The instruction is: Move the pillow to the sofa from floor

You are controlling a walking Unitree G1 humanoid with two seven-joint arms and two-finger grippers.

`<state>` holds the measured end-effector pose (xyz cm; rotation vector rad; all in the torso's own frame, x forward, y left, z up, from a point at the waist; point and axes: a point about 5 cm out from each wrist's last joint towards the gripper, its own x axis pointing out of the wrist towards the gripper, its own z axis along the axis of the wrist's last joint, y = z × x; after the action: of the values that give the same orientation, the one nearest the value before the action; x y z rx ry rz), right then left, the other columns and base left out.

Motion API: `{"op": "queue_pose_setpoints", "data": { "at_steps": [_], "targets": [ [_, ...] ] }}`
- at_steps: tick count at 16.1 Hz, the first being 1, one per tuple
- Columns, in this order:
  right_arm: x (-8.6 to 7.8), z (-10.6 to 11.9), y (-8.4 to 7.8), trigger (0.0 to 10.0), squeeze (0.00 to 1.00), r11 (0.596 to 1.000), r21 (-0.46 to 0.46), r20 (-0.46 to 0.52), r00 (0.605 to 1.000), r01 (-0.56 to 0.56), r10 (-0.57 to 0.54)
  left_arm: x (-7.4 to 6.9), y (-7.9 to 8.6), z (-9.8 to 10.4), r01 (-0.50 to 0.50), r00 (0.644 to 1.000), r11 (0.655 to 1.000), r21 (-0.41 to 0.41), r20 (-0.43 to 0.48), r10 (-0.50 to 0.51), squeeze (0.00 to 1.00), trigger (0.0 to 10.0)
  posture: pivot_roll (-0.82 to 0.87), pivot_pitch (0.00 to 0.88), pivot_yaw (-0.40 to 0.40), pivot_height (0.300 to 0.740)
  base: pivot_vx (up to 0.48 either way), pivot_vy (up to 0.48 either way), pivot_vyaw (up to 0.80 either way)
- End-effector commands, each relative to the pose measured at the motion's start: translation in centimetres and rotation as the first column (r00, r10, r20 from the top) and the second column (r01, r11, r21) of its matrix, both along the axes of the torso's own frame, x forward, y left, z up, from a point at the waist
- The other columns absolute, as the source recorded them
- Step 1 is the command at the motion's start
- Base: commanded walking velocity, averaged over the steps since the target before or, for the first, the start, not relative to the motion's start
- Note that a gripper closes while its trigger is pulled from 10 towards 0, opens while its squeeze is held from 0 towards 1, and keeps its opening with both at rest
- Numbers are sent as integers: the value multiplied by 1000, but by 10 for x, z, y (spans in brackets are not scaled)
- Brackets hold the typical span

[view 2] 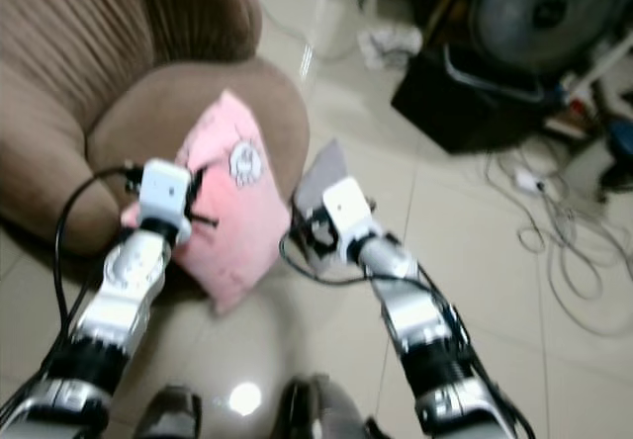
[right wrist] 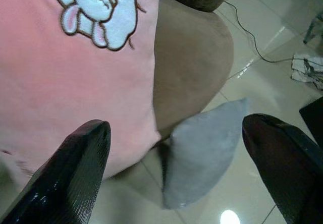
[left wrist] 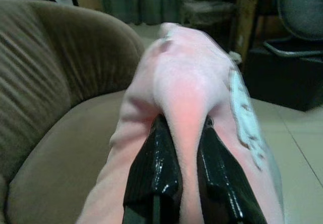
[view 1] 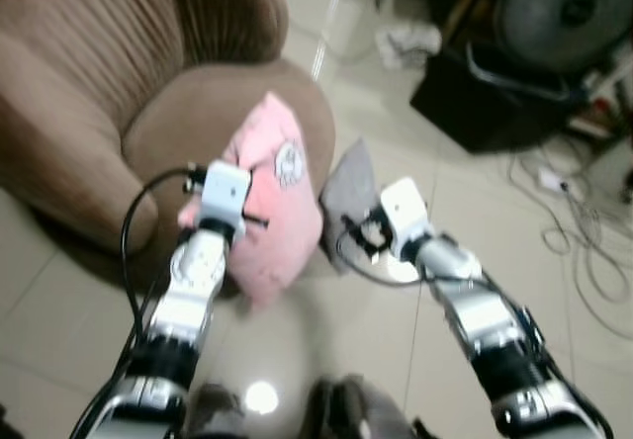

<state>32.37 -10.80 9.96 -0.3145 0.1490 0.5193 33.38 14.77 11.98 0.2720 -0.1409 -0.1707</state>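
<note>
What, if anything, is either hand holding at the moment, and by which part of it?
The left hand pinches a fold of the pink pillow near its edge; the right hand is open and holds nothing.

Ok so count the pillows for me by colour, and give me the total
Pink pillow with a bunny patch, pinched in the left hand over the sofa seat: 1
Grey pillow on the floor against the sofa, below the open right hand: 1
Total: 2

A home living room: brown sofa [view 1: 119, 93], tiled floor [view 1: 415, 192], floor fan [view 1: 564, 9]
</note>
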Motion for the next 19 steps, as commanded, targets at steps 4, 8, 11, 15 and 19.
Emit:
{"op": "queue_pose_setpoints", "data": {
  "at_steps": [4,8,11,15,19],
  "targets": [
    [-3,-7,-12,10000,0,999,-27,-18,1000,22,-23,0,-15,6,34,999,999,8,30,-34,0,0,-10,234,-215,740,368,-303,717],
    [-3,-8,-11,10000,0,999,-41,-25,1000,12,-13,0,-15,5,17,999,1000,-8,28,-17,0,0,-8,236,-218,740,379,-288,678],
    [-3,-10,-12,10000,0,999,-49,-29,999,18,-19,1,-14,6,7,1000,1000,-19,28,-6,0,0,-8,234,-217,740,459,0,638],
    [-2,-13,-14,10000,0,998,-32,-50,998,47,-48,2,-14,7,-2,1000,998,-58,20,3,0,0,-5,226,-211,740,473,0,159],
    [-5,-16,-14,10000,0,999,-34,-58,998,36,-38,10,-12,25,-2,998,1000,14,59,1,0,0,0,213,-209,740,446,0,0]
  ]
}}
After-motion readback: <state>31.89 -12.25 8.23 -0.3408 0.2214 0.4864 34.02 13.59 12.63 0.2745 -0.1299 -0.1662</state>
